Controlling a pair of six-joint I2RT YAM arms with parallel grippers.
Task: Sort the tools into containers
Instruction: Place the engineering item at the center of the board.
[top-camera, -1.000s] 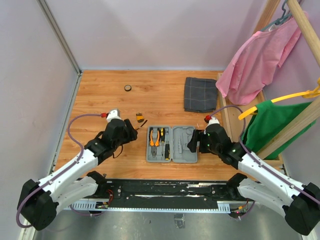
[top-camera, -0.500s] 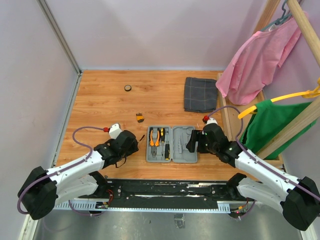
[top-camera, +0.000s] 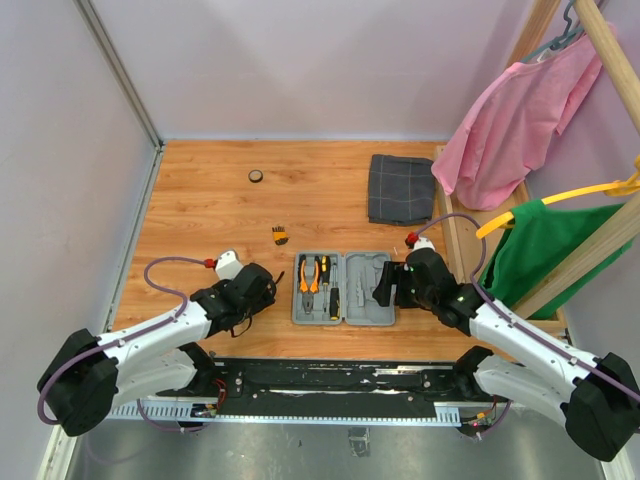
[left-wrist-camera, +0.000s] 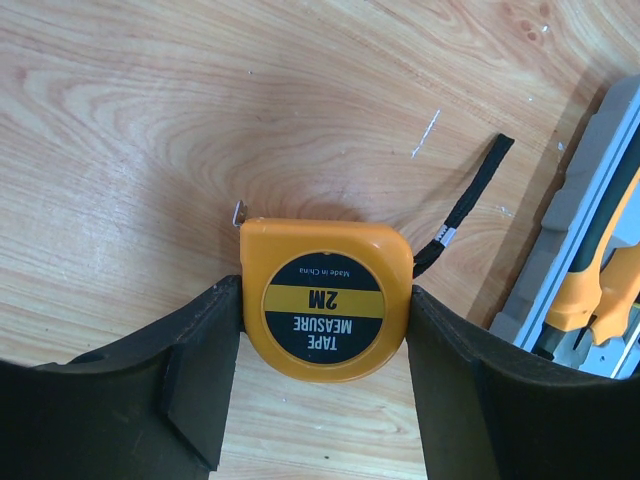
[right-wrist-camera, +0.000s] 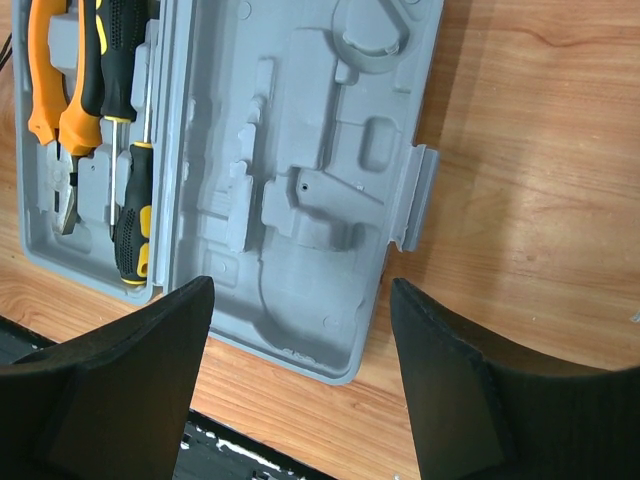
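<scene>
Presently, as I read my screens: tape measure (left-wrist-camera: 325, 300), orange, gripped between the fingers of the left gripper (top-camera: 258, 287), both pads pressed against its sides, just left of the tool case (right-wrist-camera: 320, 200); case lying open on the wooden table (top-camera: 200, 200); pliers (right-wrist-camera: 55, 120) and screwdrivers (right-wrist-camera: 130, 230) seated in its left half; right gripper (right-wrist-camera: 300, 290) poised above its right half, fingers spread apart, holding nothing; bit holder (top-camera: 280, 235) on the table, apart from the case on its far side.

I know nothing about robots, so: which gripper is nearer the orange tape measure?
Left. The left gripper is clamped on the tape measure; the right gripper hangs open over the grey case, farther away.
</scene>
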